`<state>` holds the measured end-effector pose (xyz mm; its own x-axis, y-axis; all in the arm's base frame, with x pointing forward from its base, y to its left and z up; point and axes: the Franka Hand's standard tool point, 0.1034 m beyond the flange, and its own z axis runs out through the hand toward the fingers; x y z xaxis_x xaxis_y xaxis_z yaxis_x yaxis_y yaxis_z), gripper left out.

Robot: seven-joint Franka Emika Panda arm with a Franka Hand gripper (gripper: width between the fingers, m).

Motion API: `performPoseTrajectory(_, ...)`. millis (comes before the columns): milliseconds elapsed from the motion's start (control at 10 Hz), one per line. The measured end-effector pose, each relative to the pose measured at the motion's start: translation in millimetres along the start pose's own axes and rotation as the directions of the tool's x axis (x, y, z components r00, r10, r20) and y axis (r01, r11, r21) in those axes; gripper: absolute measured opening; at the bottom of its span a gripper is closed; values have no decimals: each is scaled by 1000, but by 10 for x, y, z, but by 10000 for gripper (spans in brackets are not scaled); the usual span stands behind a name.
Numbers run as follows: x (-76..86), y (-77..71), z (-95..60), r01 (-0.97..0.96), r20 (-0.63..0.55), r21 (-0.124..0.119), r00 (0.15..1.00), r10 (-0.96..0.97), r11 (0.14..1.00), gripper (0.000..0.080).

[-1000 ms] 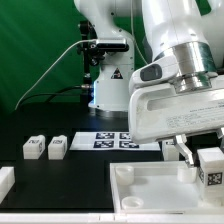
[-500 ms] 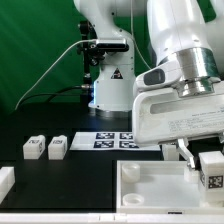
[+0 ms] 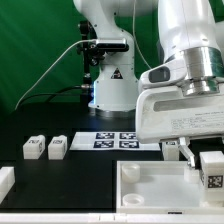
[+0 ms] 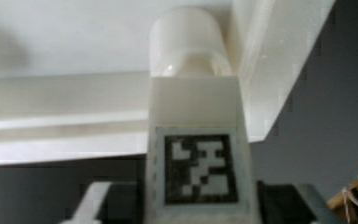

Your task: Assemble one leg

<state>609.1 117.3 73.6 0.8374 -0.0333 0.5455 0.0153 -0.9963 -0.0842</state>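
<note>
White rigid plastic, the leg (image 4: 197, 110) looks light, stiff and slightly slick; the jaws are clamped on its flat sides flanking the tag (image 4: 202, 165).

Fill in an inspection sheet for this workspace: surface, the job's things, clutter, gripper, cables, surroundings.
Surface: black table, with the marker board lying flat on it.
Job's things: one leg held at the tray corner, contact unclear; two loose legs on the exterior view's left.
Clutter: white part at the exterior view's left edge, cut off.
Gripper: fingers shut on the leg.
Cables: one white cable arcing behind the table.
Surroundings: green backdrop.
</note>
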Motion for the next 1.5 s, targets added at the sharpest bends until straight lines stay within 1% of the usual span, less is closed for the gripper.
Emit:
performPoseTrajectory(100,-4,-1,2,0,1,0,1000,0,1000,478)
performPoseTrajectory(200,-7,1,4,0,2,0,1000,0,1000,590)
performPoseTrajectory(300,-10,1,5,0,3,0,1000,0,1000,590)
performPoseTrajectory(400,-14,2,7,0,4,0,1000,0,1000,637)
performPoseTrajectory(500,-16,2,8,0,4,0,1000,0,1000,646)
performPoseTrajectory(1100,-28,4,15,0,6,0,1000,0,1000,649)
performPoseTrajectory(1200,-40,23,26,-7,37,8,999,6,1000,649)
performPoseTrajectory(1300,31,90,-30,-26,92,24,995,24,999,649)
performPoseTrajectory(1400,95,89,-100,-51,156,46,987,44,998,649)
performPoseTrajectory(1500,162,129,-111,-56,155,44,987,48,997,649)
